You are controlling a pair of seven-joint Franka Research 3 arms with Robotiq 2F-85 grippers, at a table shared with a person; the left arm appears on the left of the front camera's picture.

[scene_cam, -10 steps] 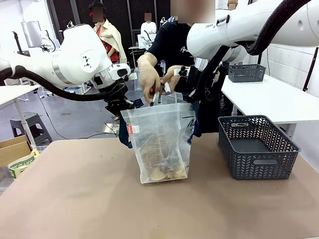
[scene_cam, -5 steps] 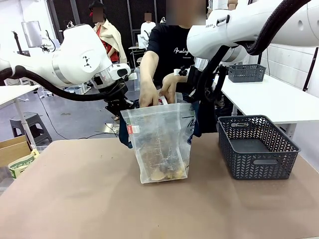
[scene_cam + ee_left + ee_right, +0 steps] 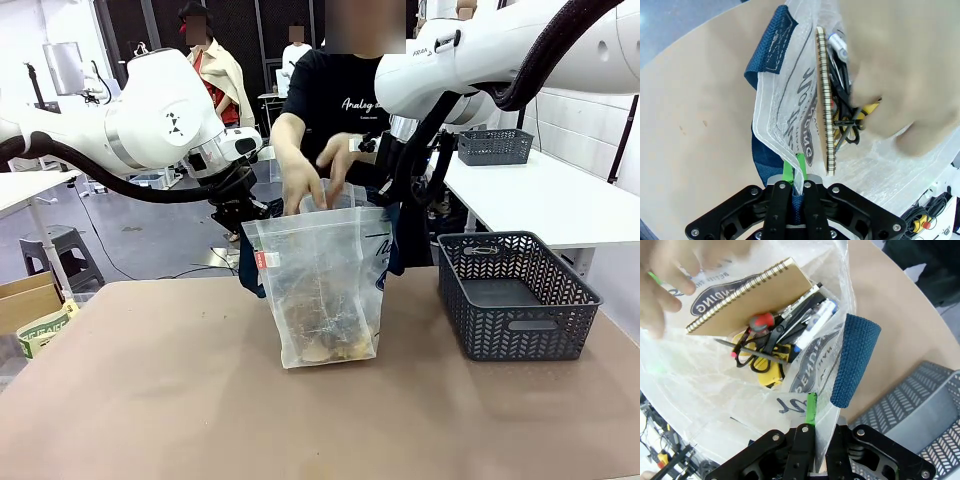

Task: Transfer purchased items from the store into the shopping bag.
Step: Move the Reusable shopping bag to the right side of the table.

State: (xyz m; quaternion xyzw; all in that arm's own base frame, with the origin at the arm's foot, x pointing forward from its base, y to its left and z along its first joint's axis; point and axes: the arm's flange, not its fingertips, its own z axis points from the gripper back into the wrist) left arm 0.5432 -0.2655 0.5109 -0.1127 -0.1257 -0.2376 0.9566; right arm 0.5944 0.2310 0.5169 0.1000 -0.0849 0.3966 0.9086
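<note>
Person's hand at shopping bag's opening, blurred; purchased items murky.

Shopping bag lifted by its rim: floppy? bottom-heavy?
Likely floppy: the shopping bag is thin creased film, held up by the left gripper and right gripper at its rim. Probably bottom-heavy: notebook and scissors sit low inside. The thin pinched film might slip.

White left arm and right arm, black ribbed hoses, black left gripper, green pads, screws, person's black T-shirt, pale lettering.
</note>
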